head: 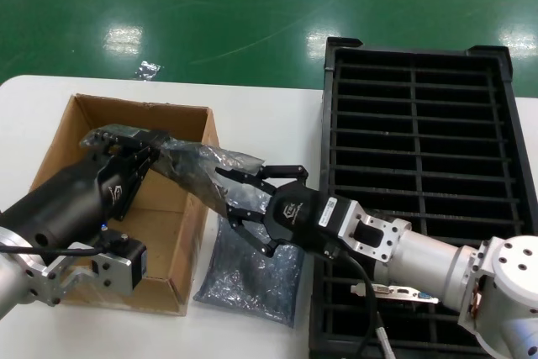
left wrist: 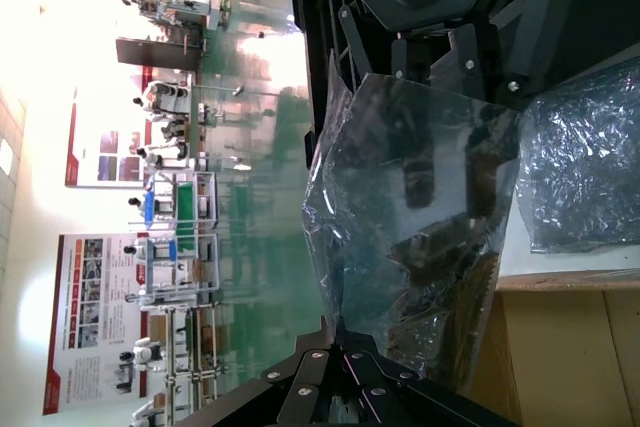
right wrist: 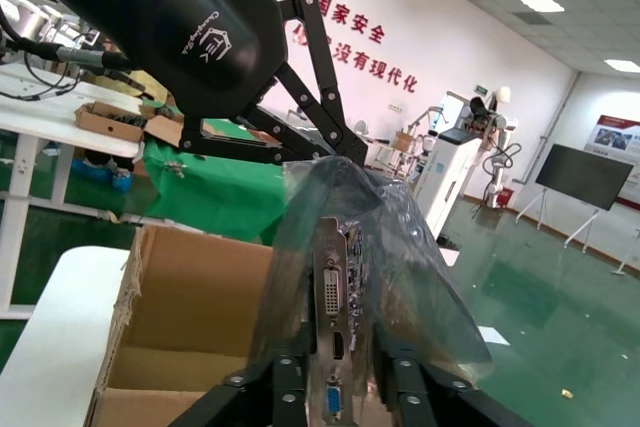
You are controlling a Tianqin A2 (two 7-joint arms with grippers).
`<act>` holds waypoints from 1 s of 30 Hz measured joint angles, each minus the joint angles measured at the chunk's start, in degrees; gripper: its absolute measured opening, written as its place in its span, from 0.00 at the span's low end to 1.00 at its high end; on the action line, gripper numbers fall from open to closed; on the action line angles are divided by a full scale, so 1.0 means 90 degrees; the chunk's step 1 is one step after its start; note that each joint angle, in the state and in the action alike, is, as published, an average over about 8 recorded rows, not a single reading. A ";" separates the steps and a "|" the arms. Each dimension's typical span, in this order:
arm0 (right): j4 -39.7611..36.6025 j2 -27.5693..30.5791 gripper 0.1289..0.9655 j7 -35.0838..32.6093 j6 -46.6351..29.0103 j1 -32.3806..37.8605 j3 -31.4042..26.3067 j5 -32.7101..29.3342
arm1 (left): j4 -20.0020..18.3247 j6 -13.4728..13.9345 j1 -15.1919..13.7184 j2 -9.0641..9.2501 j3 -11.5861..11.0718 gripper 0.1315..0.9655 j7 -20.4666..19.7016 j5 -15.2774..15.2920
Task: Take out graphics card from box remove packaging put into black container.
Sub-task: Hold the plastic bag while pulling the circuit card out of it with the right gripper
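Observation:
The graphics card (right wrist: 332, 297), its silver bracket showing white, black and blue ports, sits partly inside the crinkly anti-static bag (head: 197, 167), held in the air over the right wall of the cardboard box (head: 126, 107). My left gripper (head: 150, 150) is shut on the bag's far end (left wrist: 420, 197); its closed tips show in the left wrist view (left wrist: 340, 333). My right gripper (head: 227, 197) is opening at the other end, its fingers (right wrist: 285, 377) on either side of the card's bracket. The black container (head: 414, 115) lies to the right.
A second empty bag (head: 248, 279) lies flat on the white table (head: 261, 115) between the box and the container. A second card (head: 402, 292) rests in the container's near row. The box's inside shows bare cardboard (right wrist: 190, 297).

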 joint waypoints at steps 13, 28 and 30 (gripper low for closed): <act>-0.0165 -0.0239 0.29 -0.0062 0.0150 0.0036 0.0010 0.0001 | 0.0000 0.0000 0.0000 0.0000 0.0000 0.01 0.0000 0.0000; -0.0387 -0.0460 0.23 -0.0097 0.0297 0.0066 0.0062 0.0022 | 0.0000 0.0000 0.0000 0.0000 0.0000 0.01 0.0000 0.0000; -0.0362 -0.0454 0.20 -0.0080 0.0298 0.0052 0.0061 0.0019 | 0.0000 0.0000 0.0000 0.0000 0.0000 0.01 0.0000 0.0000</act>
